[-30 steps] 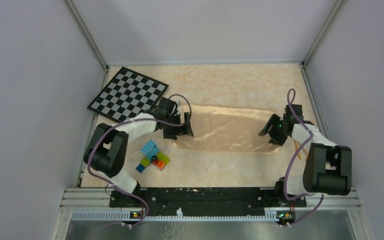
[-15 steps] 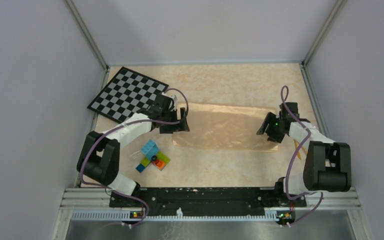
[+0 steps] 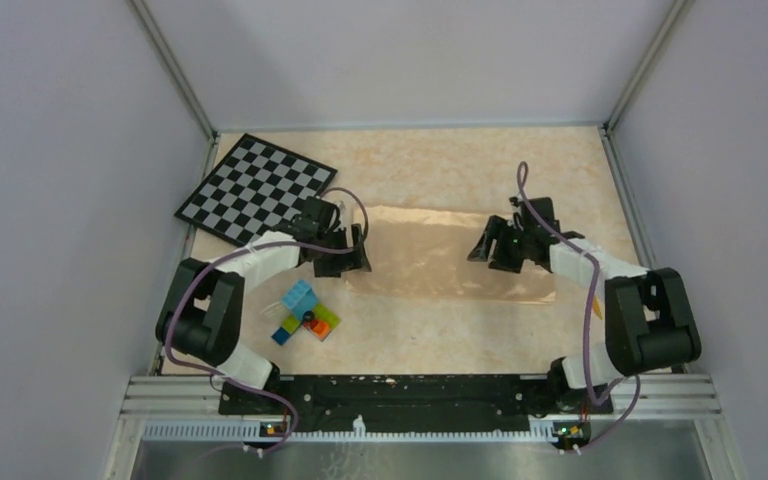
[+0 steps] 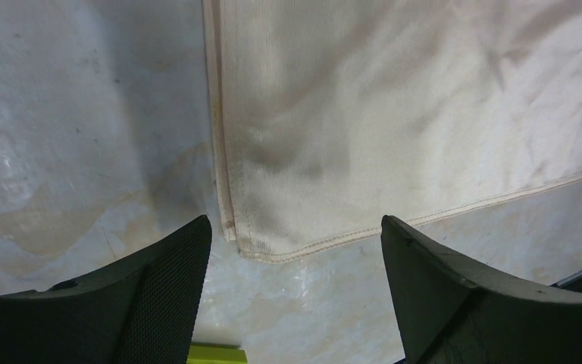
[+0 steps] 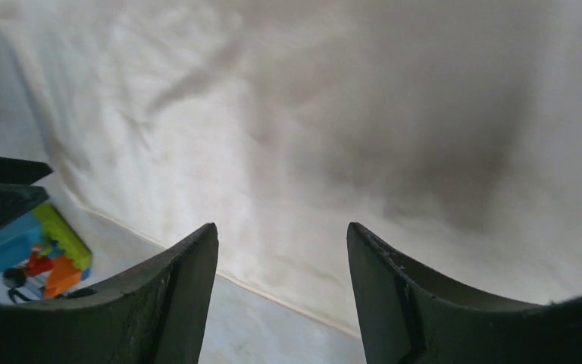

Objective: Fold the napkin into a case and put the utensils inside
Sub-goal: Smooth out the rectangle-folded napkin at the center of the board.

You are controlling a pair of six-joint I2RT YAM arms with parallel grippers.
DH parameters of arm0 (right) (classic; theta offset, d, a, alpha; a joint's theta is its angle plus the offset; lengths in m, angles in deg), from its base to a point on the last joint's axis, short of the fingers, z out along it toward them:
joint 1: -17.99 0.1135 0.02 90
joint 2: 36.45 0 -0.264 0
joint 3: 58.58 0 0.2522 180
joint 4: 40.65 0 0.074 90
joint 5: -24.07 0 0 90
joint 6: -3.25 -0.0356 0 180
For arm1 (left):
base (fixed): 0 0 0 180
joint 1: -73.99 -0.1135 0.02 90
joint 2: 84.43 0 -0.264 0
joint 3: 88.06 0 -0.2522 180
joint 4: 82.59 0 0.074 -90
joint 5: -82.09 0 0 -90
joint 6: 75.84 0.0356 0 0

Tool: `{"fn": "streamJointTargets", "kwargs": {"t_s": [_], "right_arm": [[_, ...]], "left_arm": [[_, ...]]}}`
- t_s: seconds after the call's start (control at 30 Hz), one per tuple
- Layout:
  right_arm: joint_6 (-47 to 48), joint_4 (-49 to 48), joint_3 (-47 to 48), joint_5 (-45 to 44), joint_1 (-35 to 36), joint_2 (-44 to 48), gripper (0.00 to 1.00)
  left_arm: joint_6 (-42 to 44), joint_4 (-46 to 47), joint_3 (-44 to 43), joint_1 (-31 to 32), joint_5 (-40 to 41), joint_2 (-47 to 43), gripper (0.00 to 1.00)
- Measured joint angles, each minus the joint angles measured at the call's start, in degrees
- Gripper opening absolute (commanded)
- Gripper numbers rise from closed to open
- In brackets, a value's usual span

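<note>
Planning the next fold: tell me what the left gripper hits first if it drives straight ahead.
Probably the napkin: its hemmed corner lies right ahead of the open left gripper, though depth is unclear.

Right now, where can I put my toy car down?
Bare table lies behind the napkin, up to the back wall, and in front of it, before the arm bases. The left is crowded: checkerboard, bricks, left arm.

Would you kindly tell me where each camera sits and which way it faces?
Top external: overhead, near side, looking down on the table, left gripper, right gripper.
Left wrist: looks down between its own fingers at a corner of the napkin.
Right wrist: looks between its fingers across the napkin toward toy bricks.
Shared: every view shows the napkin.
</note>
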Motion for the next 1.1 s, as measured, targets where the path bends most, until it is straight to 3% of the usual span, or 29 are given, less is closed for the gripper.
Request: {"fn": "streamJointTargets", "kwargs": {"t_s": [0.2,0.33,0.5,0.7,1.1], "right_arm": [[-10.64,-16.09,11.34,4.66,11.39,-16.44,0.62],[-16.63,-23.71,23.17,3.76,18.91,-28.35,0.61],[-21.09,-28.35,34.69,0.92,24.94,-37.99,0.55],[-24.24,-28.89,46.97,-1.05,27.45,-48.04,0.53],[-25.03,-28.15,56.94,-5.09,27.82,-56.57,0.53]], "left_arm": [[-2.05,6.27,1.29,-4.46,-6.95,0.0,0.78],[-3.43,8.98,4.26,-4.9,-9.64,0.0,0.66],[-3.52,9.57,6.51,-5.51,-10.4,-1.14,0.65],[-3.15,9.55,6.84,-6.34,-10.32,-1.53,0.66],[-2.93,10.1,7.45,-6.73,-11.52,-1.51,0.7]]}}
